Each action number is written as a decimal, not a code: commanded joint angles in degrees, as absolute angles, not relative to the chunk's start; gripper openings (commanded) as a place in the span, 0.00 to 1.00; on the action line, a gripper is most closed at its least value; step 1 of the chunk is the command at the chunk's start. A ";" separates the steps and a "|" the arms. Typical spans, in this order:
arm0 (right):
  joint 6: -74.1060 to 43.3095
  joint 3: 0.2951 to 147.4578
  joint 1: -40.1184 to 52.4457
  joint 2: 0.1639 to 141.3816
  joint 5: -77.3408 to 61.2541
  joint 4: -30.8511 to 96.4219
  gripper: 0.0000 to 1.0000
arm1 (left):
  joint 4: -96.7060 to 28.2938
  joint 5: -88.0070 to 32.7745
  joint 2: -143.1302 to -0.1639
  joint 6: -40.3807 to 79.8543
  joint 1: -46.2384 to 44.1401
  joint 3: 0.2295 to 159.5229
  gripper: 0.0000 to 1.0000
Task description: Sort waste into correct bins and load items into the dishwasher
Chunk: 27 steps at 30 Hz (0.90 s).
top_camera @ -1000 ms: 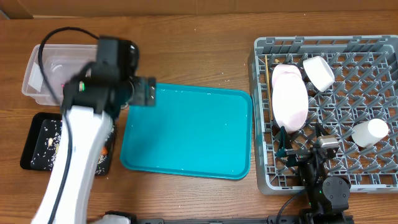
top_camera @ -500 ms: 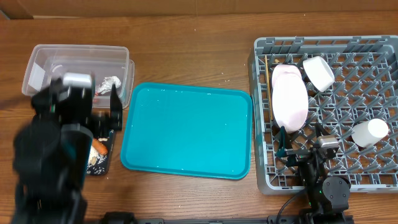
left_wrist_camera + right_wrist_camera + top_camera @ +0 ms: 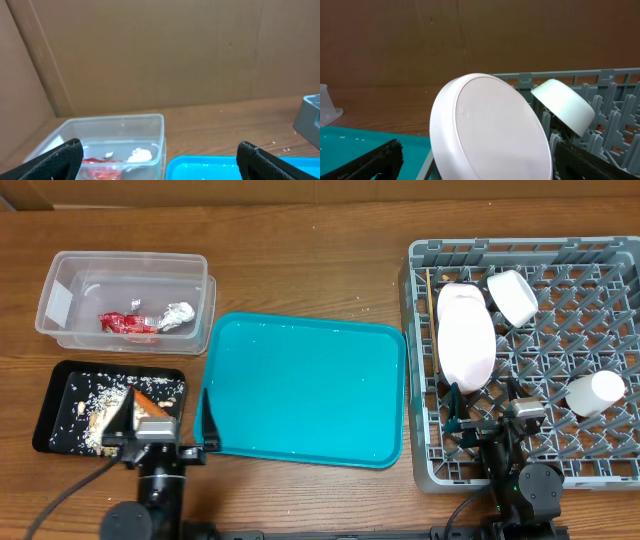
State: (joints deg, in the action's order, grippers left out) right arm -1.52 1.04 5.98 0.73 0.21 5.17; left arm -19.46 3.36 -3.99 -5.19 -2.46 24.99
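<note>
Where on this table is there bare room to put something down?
The teal tray is bare throughout, between the clear tub and black tray on one side and the dish rack on the other. The table beyond it is free too. Crowded: the rack's tray-side edge, with plate and bowl.

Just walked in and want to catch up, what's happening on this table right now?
Two robot arms are sorting waste and loading dishes. Both sit at the table's near edge, left tool and right tool open, holding nothing. The red wrapper and foil ball lie in the clear tub; carrot and food scraps on the black tray. A plate, bowl and cup stand in the dish rack.
</note>
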 commanded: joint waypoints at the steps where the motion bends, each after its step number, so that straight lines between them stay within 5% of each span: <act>1: -1.48 0.47 5.72 0.16 -0.08 4.75 1.00 | -16.12 1.32 -0.27 -2.52 -1.89 18.00 1.00; 11: -1.48 0.47 5.72 0.16 -0.08 4.75 1.00 | -12.67 -2.46 -0.21 -2.55 -1.85 11.22 1.00; 15: -1.48 0.47 5.72 0.16 -0.08 4.75 1.00 | -0.75 -4.51 -0.19 -2.57 -2.13 0.34 1.00; 27: -1.48 0.47 5.72 0.16 -0.08 4.75 1.00 | -4.01 -4.51 -0.19 -2.55 -4.34 0.27 1.00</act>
